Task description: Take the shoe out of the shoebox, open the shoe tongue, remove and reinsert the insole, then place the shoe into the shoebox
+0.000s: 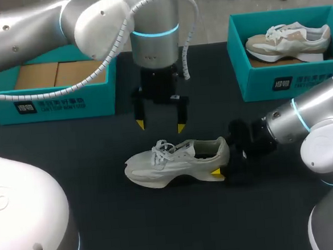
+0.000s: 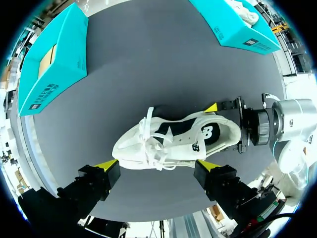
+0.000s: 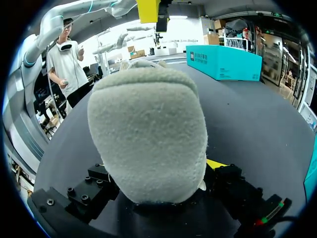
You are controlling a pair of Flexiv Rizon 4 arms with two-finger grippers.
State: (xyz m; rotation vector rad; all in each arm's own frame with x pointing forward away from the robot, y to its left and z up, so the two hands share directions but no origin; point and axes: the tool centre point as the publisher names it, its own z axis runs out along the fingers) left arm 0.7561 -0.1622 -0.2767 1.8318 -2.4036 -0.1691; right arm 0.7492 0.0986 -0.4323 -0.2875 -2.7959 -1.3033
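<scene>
With the right gripper [image 1: 221, 157] clamped on the shoe [image 1: 177, 161] at 3 o'clock, the left gripper [image 1: 160, 126], fingers apart above, could snag laces [image 1: 163, 150], twisting it free

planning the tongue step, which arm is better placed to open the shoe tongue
Left. The open left gripper hangs just above the shoe at its laces, while the right gripper is clamped on the heel, steadying it.

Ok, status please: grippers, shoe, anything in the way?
Left gripper open, above the shoe. Right gripper shut on its heel. Shoe upright on table. Nothing blocking.
</scene>
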